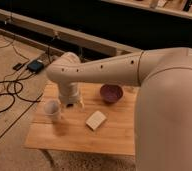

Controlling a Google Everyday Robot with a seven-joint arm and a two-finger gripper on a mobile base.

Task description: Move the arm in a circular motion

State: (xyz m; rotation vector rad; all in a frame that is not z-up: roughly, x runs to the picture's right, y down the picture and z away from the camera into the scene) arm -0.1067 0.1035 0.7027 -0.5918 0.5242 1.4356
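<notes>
hand (74,104) over table (109,139) unclear; arm (104,70) cut right

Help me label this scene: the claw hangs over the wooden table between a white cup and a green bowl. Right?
Not quite: the camera view shows the bowl is purple, not green. The claw does hang over the wooden table between the white cup and that bowl.
</notes>
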